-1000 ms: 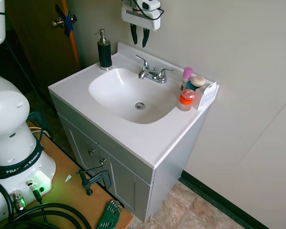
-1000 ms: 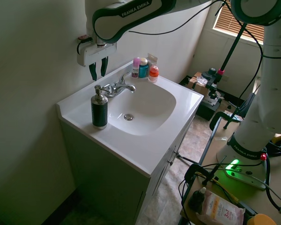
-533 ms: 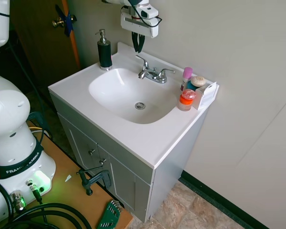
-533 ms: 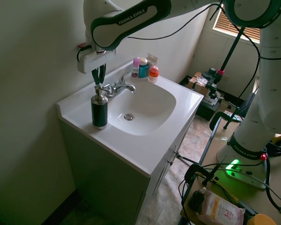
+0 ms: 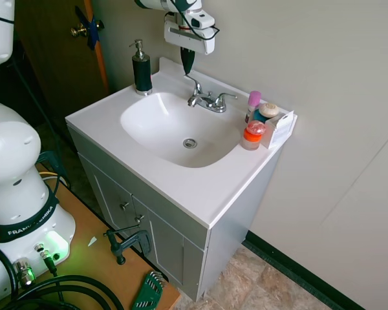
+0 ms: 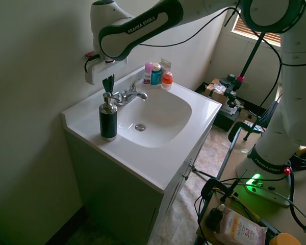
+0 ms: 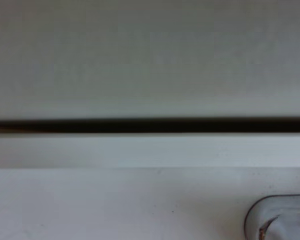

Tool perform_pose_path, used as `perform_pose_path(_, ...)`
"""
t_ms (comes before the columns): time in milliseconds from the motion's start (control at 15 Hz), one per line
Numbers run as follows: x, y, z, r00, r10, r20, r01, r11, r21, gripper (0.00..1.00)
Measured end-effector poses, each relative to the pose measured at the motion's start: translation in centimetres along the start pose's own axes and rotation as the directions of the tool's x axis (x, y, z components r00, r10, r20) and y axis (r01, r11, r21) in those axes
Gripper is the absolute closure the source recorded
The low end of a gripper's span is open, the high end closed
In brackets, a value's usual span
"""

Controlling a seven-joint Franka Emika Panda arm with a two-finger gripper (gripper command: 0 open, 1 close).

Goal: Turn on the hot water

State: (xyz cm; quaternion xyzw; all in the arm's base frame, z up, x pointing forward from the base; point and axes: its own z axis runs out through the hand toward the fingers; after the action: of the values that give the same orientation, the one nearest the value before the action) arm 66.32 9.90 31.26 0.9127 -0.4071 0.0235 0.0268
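The hot water control is the left-hand chrome lever (image 5: pixel 193 82) of the small faucet at the back of the white sink (image 5: pixel 181 132). No water runs from the short spout (image 5: pixel 193 100). My gripper (image 5: pixel 187 68) hangs straight down just above the back tip of that lever, its dark fingers shut together with nothing between them. From the other side, the gripper (image 6: pixel 108 88) sits right behind the soap pump, above the left lever (image 6: pixel 115 96). The right-hand lever (image 5: pixel 225 97) is untouched. A blurred chrome faucet base (image 7: pixel 277 220) shows in the wrist view under the backsplash.
A dark soap dispenser (image 5: pixel 141 70) stands left of the faucet, close to my gripper. Small bottles and jars (image 5: pixel 255 123) crowd the counter's right corner beside a white box (image 5: pixel 281 126). The wall rises directly behind the faucet.
The fingers went from spread apart to shut together, and the gripper came down from above the backsplash to just over the left lever.
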Motion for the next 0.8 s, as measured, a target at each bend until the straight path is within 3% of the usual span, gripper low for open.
perform_pose_path(467, 0.1, 0.5, 1.9, 0.999, 0.051, -0.015, -0.051, 0.998, -0.024, 0.00)
perform_pose_path(800, -1.8, 3.6, 4.7, 0.998, 0.053, -0.015, -0.053, 0.999, -0.005, 0.00)
